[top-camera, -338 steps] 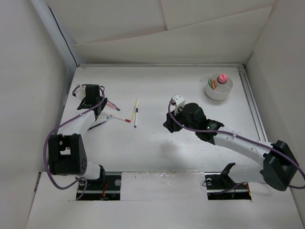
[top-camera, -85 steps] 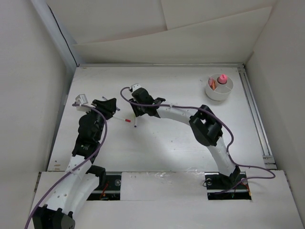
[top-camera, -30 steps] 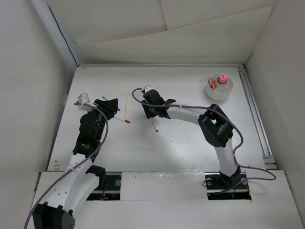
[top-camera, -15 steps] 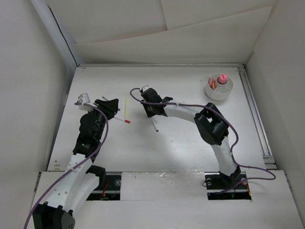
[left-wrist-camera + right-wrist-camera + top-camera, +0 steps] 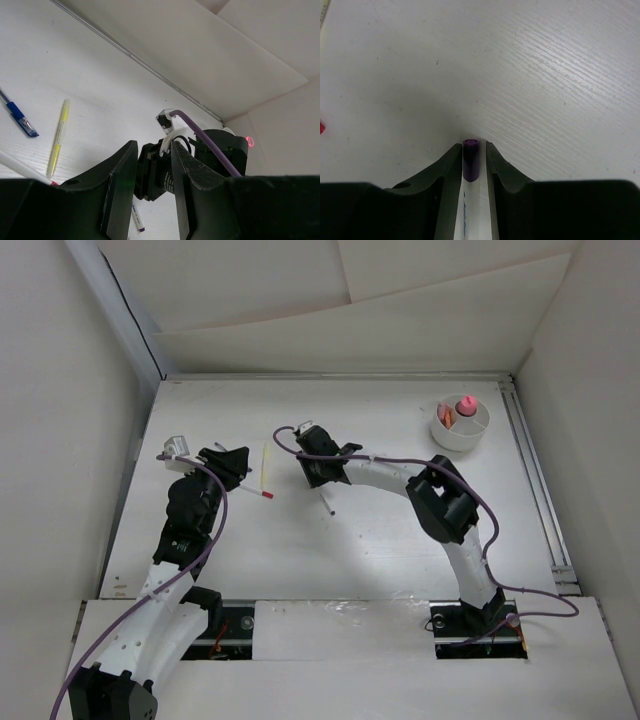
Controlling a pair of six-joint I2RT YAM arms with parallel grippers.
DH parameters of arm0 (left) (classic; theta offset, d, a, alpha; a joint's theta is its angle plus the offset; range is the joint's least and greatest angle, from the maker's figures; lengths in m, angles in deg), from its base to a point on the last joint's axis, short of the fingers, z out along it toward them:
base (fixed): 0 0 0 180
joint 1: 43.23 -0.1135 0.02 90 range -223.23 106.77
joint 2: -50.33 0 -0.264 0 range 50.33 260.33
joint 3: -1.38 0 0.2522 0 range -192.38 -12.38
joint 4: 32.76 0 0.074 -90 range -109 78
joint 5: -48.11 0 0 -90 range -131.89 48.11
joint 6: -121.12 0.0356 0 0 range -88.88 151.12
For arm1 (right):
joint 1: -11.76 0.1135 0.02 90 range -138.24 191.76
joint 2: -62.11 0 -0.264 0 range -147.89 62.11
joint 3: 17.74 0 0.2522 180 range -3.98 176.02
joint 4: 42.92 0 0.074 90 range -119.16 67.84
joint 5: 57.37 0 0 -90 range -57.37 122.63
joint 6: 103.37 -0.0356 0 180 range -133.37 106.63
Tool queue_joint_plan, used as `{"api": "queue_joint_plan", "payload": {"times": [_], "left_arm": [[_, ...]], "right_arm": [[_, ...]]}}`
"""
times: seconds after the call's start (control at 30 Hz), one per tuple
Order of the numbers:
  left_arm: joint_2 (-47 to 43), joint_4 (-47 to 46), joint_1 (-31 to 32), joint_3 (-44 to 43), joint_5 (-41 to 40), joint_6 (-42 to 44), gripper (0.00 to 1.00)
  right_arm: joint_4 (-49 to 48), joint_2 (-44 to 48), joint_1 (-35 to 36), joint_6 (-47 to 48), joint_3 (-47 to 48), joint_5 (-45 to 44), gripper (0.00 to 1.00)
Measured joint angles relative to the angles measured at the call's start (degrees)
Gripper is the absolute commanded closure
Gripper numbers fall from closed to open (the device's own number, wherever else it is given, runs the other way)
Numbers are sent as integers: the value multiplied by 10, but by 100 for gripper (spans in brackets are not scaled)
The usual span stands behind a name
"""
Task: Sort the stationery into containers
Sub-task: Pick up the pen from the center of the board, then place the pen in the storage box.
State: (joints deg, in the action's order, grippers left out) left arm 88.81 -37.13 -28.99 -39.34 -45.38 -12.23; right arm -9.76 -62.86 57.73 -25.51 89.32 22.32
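Observation:
My right gripper is shut on a white pen with a purple cap, low over the table. In the top view this pen sticks out toward the near side from the right gripper. My left gripper stands narrowly open with nothing between its fingers, at the table's left. A yellow pen, a red-tipped white pen and a blue pen lie beside it. The white divided cup at the far right holds a pink-capped tube and an orange piece.
White walls enclose the table at the back and on both sides. A metal rail runs along the right edge past the cup. The right arm's purple cable loops over the table's middle.
The right gripper has shifted slightly left since a second ago, with the purple-capped pen still between its fingers. The left arm and the other pens have not moved.

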Motion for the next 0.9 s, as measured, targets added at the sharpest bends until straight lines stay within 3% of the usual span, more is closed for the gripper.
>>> {"api": "queue_joint_plan", "payload": {"times": [0.1,0.3,0.5,0.7,0.9], "left_arm": [[0,0,0,0,0,0,70],[0,0,0,0,0,0,70],[0,0,0,0,1,0,70],[14,-12,0,0,23,0,69],[37,-28,0,0,55,0,69]], "right_arm": [[1,-1,-3,0,0,0,74],[-2,-3,-5,0,0,0,98],[-32,40,-18,-1,-60,9,100],[-50,200,-97,-3,-137,14,100],[-136,402,-252,-29,-197,-29,100]]}}
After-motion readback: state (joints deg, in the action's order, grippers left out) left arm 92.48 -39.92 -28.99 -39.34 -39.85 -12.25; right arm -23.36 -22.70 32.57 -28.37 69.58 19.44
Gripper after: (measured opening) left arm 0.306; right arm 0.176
